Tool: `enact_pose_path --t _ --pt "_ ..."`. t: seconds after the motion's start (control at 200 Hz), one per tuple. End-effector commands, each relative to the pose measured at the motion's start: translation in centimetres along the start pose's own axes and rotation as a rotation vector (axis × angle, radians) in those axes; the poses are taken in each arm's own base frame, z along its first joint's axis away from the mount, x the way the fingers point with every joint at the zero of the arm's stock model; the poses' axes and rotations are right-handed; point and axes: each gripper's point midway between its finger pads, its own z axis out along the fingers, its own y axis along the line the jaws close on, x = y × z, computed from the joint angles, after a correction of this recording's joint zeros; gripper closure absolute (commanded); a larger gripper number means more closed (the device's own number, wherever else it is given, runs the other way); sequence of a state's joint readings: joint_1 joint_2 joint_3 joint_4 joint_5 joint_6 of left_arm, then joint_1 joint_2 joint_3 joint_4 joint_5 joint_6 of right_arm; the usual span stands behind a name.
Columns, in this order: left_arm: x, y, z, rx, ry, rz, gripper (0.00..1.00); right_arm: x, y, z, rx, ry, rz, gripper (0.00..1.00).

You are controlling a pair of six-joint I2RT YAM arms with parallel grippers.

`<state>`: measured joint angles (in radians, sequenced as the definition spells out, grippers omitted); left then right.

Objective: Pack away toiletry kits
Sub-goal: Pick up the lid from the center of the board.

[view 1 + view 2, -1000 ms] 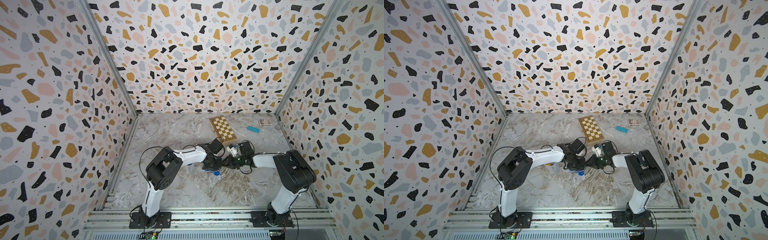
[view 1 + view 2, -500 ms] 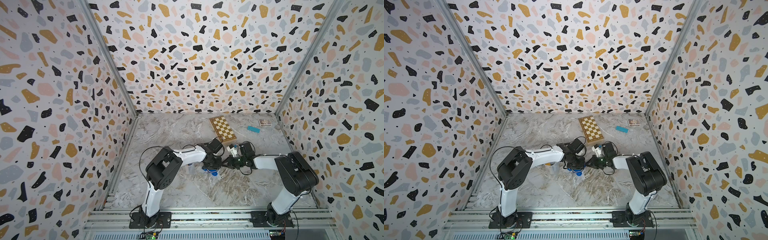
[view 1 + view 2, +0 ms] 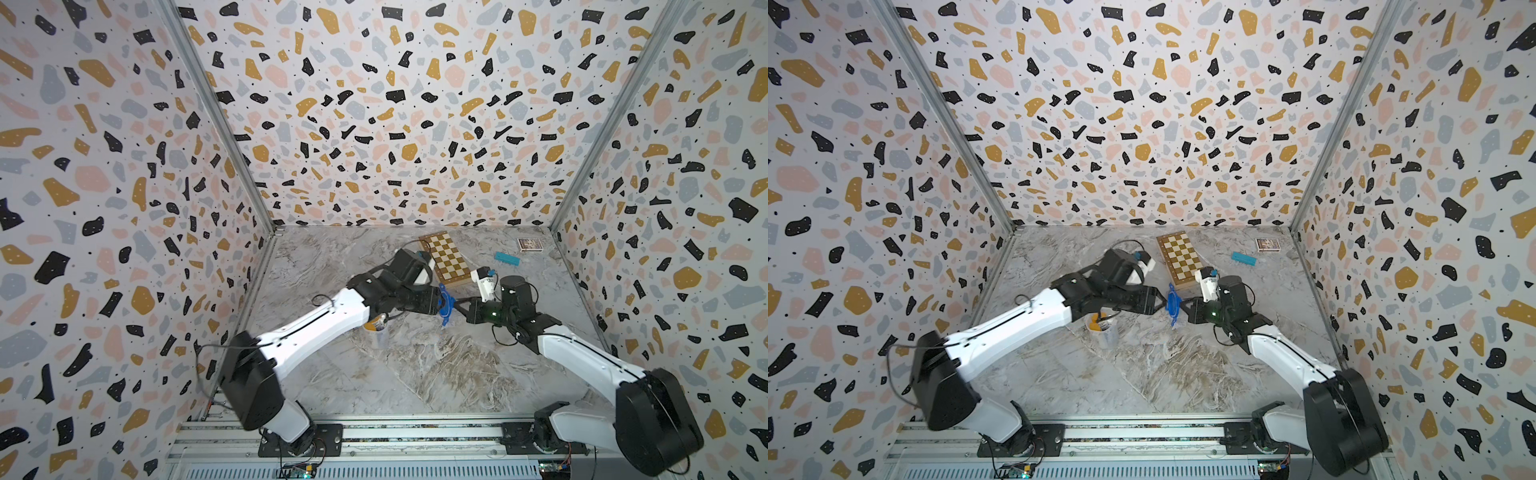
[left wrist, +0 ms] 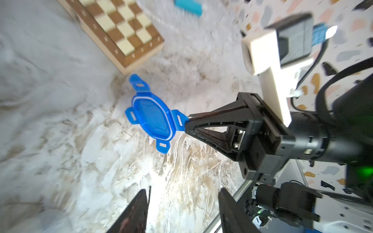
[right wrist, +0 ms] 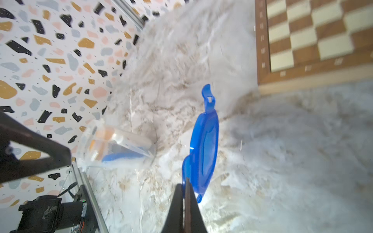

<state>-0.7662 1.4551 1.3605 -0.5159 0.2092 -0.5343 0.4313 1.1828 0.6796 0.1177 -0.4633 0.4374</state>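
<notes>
The blue four-tab lid [image 3: 446, 305] [image 3: 1172, 303] hangs on edge above the table between both arms. My right gripper [image 5: 184, 187] [image 3: 457, 305] is shut on one of the lid's [image 5: 203, 147] tabs. My left gripper [image 4: 183, 193] [image 3: 436, 301] is open, its fingers [image 4: 137, 209] apart and empty, just short of the lid [image 4: 152, 119]. The clear tub [image 3: 376, 328] [image 3: 1102, 328] stands under the left forearm. Orange-capped bottles and a blue toothbrush show through the tub's wall [image 5: 117, 145].
The wooden chessboard [image 3: 446, 259] [image 3: 1181, 259] lies just behind the grippers. A flat teal block [image 3: 507, 257] and a small patterned box [image 3: 530, 245] sit at the back right. Patterned walls close in three sides.
The right gripper has shut on the lid's tab. The left gripper has opened, let go of the lid and drawn back slightly.
</notes>
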Motion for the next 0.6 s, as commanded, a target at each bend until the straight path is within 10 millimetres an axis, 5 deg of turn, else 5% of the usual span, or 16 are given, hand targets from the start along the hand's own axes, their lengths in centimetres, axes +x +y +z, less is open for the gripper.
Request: enact_pose_path --t 0.0,0.11,0.255,0.43,0.596 --pt "-1.1 3.1 -5.0 -0.092 -0.090 0.015 0.44 -5.0 4.3 -1.8 0.050 -0.162 -0.310 1.00" --pt "-0.2 6.9 -9.9 -0.203 -0.133 -0.047 0.44 -7.2 8.5 -2.2 0.081 -0.259 -0.528 1.00" --pt "3.1 11.8 -13.6 -0.272 -0.131 -0.220 0.44 -8.2 10.9 -0.5 0.080 -0.273 -0.650 1.00" --pt "7.6 15.3 -13.6 -0.255 -0.100 -0.396 0.47 -8.3 13.4 1.8 0.132 -0.273 -0.801 1.00" --pt "10.0 15.7 -12.6 -0.188 -0.087 -0.463 0.51 -6.9 14.4 3.8 0.203 -0.207 -0.898 1.00"
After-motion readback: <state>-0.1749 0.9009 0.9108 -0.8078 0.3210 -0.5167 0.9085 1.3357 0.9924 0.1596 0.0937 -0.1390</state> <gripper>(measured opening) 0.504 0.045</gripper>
